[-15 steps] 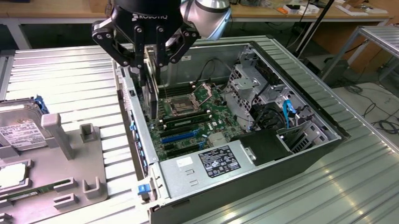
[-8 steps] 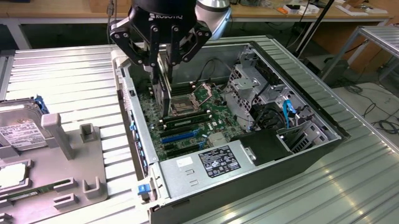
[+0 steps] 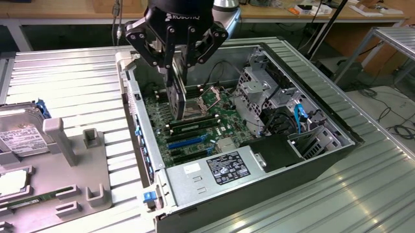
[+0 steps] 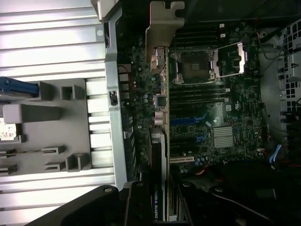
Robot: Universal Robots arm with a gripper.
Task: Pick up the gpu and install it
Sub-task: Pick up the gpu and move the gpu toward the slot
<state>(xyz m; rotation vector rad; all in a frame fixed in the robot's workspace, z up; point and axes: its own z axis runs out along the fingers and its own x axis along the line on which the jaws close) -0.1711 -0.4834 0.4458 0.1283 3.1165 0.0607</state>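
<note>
While the pincer (image 3: 175, 70) grips the gpu (image 3: 177, 99) edge-on, the card hangs straight below it, over the motherboard (image 3: 211, 121) inside the open case (image 3: 272, 194). I cannot tell if they touch. A ribbed metal table (image 3: 71, 82) lies underneath. A grey fixture tray (image 3: 84, 165) sits toward the exterior view's left of the pincer, and a wooden workbench (image 3: 52, 9) stands behind.

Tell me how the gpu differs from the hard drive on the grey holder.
Pose: the gpu hangs on edge, clamped in the gripper over the open computer case. The hard drive lies label-up on the grey holder, outside the case at the exterior view's left.
Look: the gpu is a thin dark card with a silver end bracket, while the hard drive is a silver block with a white label.
Both are computer parts.
</note>
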